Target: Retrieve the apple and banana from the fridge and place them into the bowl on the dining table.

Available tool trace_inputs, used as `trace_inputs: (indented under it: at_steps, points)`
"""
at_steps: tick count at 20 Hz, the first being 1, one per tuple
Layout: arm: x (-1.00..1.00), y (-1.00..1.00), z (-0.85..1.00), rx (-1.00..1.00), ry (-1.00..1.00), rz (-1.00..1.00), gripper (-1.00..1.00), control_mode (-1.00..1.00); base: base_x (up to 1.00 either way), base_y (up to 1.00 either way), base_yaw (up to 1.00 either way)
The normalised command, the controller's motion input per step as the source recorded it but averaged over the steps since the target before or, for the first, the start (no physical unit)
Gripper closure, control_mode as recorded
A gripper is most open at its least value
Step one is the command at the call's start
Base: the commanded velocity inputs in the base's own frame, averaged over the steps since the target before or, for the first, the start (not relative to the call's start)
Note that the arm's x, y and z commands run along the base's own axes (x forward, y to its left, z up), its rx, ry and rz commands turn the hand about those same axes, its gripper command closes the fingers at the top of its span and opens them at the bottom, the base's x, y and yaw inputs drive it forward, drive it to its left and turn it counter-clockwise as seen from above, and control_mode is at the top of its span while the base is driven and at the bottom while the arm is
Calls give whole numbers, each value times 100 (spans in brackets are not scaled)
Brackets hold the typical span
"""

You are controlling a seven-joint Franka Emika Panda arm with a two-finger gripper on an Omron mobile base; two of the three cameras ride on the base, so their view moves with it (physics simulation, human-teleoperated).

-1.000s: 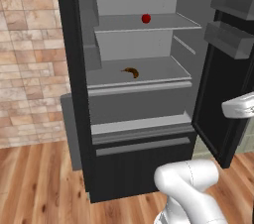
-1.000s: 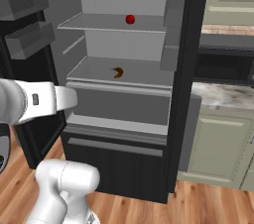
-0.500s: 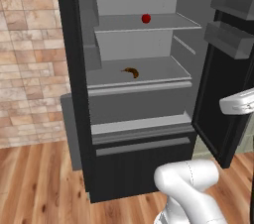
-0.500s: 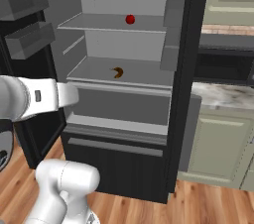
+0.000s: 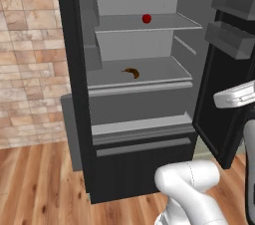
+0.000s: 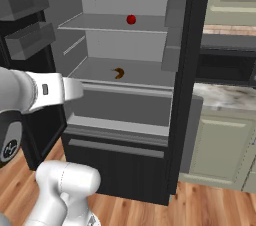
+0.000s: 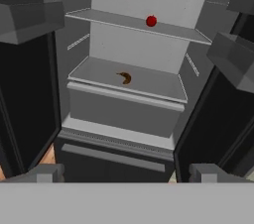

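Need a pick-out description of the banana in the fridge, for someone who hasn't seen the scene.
Find the tall black fridge, doors open, with a pale grey shelved interior. Two shelves each hold one thing: go to the lower shelf, just above the closed drawer. The small curved orange-brown banana lies there alone; the small round red apple sits on the shelf above.

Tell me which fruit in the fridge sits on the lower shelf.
The banana, curved and orange-brown, lies on the lower shelf. The apple, round and red, sits one shelf higher.
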Motion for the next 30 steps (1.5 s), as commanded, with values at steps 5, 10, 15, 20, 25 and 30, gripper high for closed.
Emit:
trace_inputs:
  at_steps: [5,10,15,20,25,30]
  points:
    - [27,0,0,0,0,0,-100,-100,0,0,0]
    - [14,0,0,1,0,0,-100,-100,0,0,0]
    - [36,0,0,1,0,0,-100,-100,0,0,0]
    - [42,0,0,1,0,0,-100,100,11,0,0]
    - [0,0,0,0,0,0,-100,100,60,0,0]
    - [0,0,0,0,0,0,-100,100,40,0,0]
